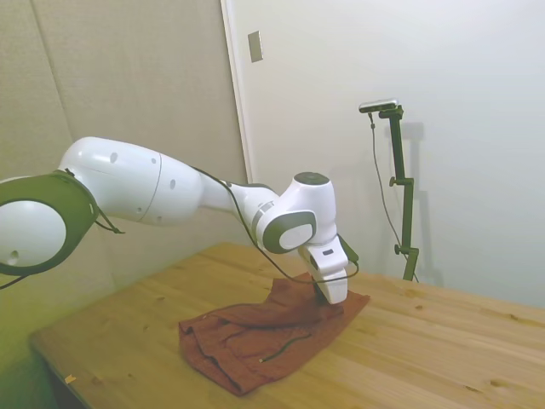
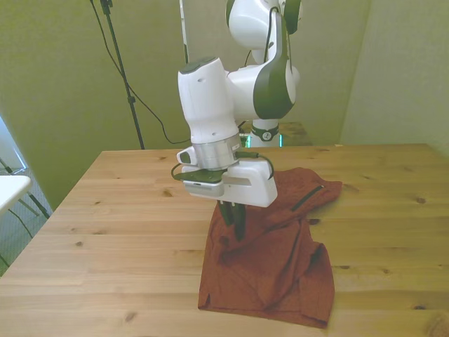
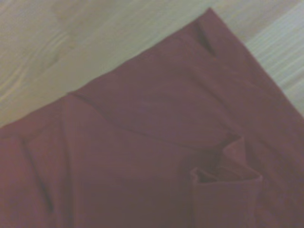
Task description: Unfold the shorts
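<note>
Rust-red soft cloth shorts point(image 2: 280, 260) lying folded and rumpled mid-table on pale wooden planks point(image 2: 105, 232); white two-finger gripper point(image 2: 232, 223) lowered onto the upper layer, fingers nearly closed, seemingly pinching a fold to peel it open.

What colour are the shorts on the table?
Rust-red shorts, plain, with thin dark zipper lines; clearest in the front view.

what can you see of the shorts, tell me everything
The shorts are rust-red soft cloth, lying rumpled and partly folded on the wooden table, toward the front view's right. Thin dark zipper lines cross them and a darker hem shows. The gripper reaches down onto the cloth near its upper edge, where the fabric bunches. The wrist view shows a small raised fold.
</note>
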`<state>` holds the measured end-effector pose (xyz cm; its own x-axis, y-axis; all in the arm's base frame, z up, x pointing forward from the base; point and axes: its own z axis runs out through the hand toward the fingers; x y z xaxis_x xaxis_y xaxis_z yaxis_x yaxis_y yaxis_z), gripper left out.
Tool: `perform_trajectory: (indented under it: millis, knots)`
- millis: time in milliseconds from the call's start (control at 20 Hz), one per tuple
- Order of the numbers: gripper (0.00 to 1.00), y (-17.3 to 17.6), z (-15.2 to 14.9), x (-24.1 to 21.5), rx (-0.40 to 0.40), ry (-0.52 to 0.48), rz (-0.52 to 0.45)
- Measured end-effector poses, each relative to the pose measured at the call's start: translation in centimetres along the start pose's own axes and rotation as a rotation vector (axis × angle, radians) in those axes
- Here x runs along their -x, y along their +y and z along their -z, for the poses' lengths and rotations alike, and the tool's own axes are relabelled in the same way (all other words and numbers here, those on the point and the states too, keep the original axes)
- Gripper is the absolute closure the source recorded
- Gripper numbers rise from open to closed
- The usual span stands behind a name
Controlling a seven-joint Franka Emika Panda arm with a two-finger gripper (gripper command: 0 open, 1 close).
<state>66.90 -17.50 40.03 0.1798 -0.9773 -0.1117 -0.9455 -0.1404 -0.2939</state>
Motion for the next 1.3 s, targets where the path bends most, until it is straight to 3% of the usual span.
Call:
perform_trajectory:
  millis: [500,800,1300]
  knots:
    - [1.0,-6.9,1.2,11.0,-0.069,-0.06,0.135]
    - [1.0,-10.9,-0.7,16.5,-0.073,-0.095,0.183]
    - [1.0,-12.6,-3.9,24.7,-0.027,-0.142,0.281]
